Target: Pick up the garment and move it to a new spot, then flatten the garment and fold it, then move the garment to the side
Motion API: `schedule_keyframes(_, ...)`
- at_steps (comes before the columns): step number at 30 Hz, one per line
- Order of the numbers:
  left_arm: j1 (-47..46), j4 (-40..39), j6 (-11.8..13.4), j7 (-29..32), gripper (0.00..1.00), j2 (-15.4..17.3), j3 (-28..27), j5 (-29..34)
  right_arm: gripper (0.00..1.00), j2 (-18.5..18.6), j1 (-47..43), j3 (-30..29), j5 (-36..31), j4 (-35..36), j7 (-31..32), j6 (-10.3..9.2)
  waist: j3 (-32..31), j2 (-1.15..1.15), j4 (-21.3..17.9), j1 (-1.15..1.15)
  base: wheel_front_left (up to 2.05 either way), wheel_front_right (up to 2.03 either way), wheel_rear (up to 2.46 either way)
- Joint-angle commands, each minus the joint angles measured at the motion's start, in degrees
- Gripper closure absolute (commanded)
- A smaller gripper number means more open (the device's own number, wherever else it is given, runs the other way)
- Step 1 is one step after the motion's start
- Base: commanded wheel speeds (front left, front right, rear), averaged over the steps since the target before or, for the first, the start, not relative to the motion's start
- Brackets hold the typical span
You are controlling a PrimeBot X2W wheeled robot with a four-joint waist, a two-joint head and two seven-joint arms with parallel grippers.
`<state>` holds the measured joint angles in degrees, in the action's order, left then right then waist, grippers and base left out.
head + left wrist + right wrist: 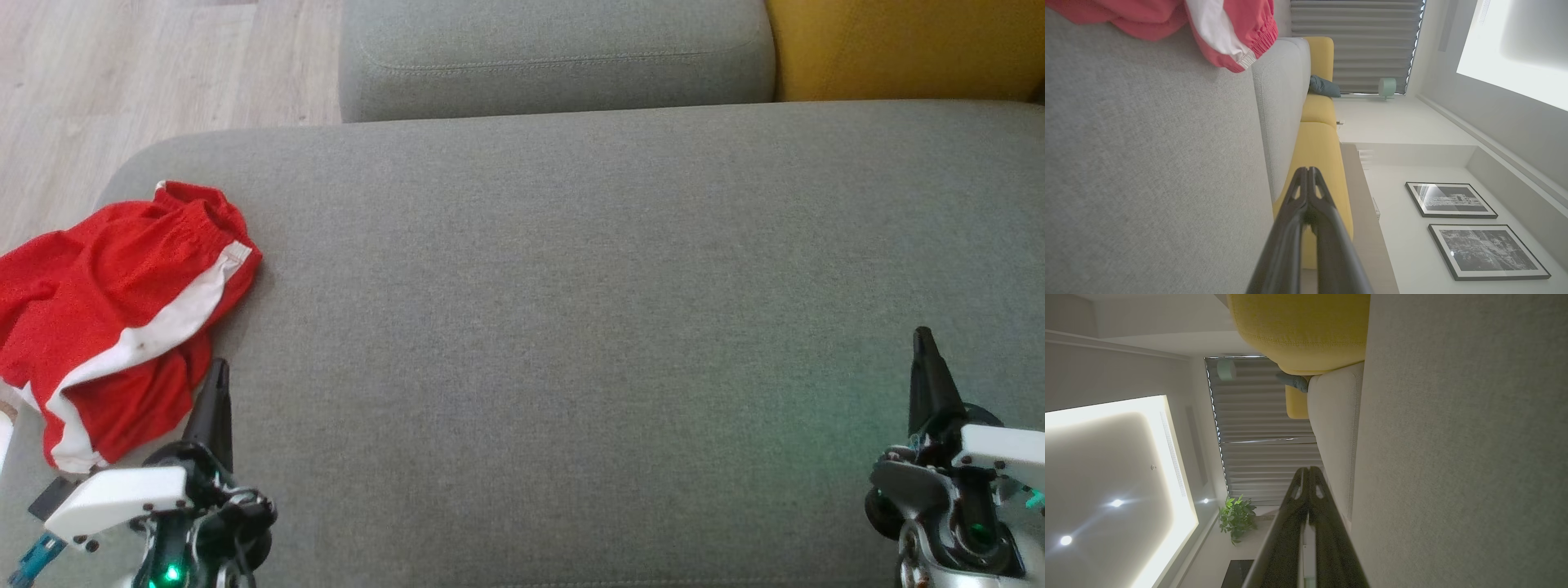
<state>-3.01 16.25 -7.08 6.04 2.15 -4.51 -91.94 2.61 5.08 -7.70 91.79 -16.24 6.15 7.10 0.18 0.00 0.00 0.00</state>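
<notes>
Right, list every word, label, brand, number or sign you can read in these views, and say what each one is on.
No readable text in any view.
red shorts: no logo, tag or number showing.
framed prints: black-and-white pictures; any lettering is too small to read.
grey sofa: plain fabric, no label showing.

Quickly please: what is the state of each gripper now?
Left gripper: closed, holding nothing, beside the red mesh shorts with white stripes.
Right gripper: closed, holding nothing.
</notes>
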Motion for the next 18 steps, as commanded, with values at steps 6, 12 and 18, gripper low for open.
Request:
schedule_keyframes(6, -3.2, -2.2, -0.4, 0.4, 1.0, 0.7, -2.0, -0.3, 1.0, 0.3, 1.1, 1.2, 0.4, 2.2, 0.3, 0.39, 0.0, 0.0, 0.0, 0.0, 0.0, 0.0, 0.0)
schedule_keyframes(12, -3.2, -2.2, -0.4, 0.4, 1.0, 0.7, -2.0, -0.3, 1.0, 0.3, 1.1, 1.2, 0.4, 2.2, 0.3, 0.39, 0.0, 0.0, 0.0, 0.0, 0.0, 0.0, 0.0)
schedule_keyframes(18, -3.2, -2.2, -0.4, 0.4, 1.0, 0.7, -2.0, -0.3, 1.0, 0.3, 1.1, 1.2, 0.4, 2.2, 0.3, 0.39, 0.0, 0.0, 0.0, 0.0, 0.0, 0.0, 0.0)
